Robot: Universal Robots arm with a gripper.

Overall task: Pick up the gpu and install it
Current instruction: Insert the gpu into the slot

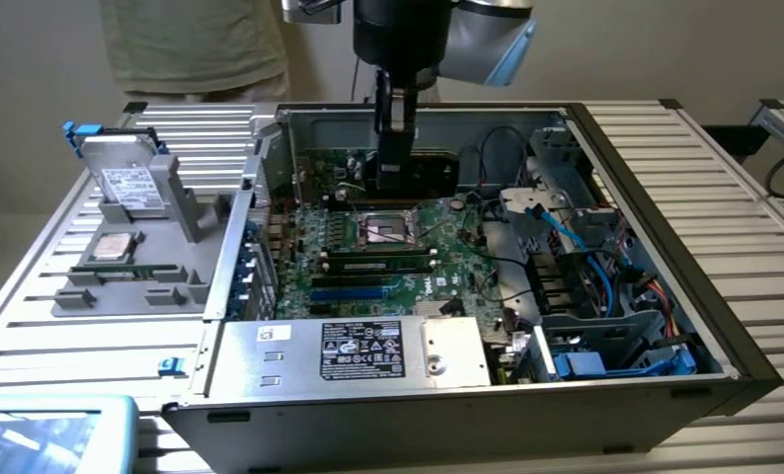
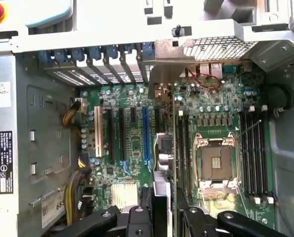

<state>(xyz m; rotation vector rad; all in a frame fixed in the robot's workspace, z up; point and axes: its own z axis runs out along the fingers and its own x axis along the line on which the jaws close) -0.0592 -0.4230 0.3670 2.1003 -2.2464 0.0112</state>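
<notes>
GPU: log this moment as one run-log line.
gripper: holds gpu | gpu: upright on edge over motherboard slots | seating: cannot tell | case: open

The gpu (image 1: pixel 416 170) is a small flat card with a black cooler face and a silver end bracket. It stands on edge, clamped in the gripper (image 1: pixel 395 158), low over the green motherboard (image 1: pixel 365 259) inside the open computer case (image 1: pixel 656 197), beside the processor socket (image 1: pixel 389 229).

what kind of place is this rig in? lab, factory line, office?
Likely a robotics lab bench for PC assembly: an open computer case on a slatted aluminium table, a grey fixture tray holding a hard drive, and the gripper holding the gpu over the motherboard.
</notes>
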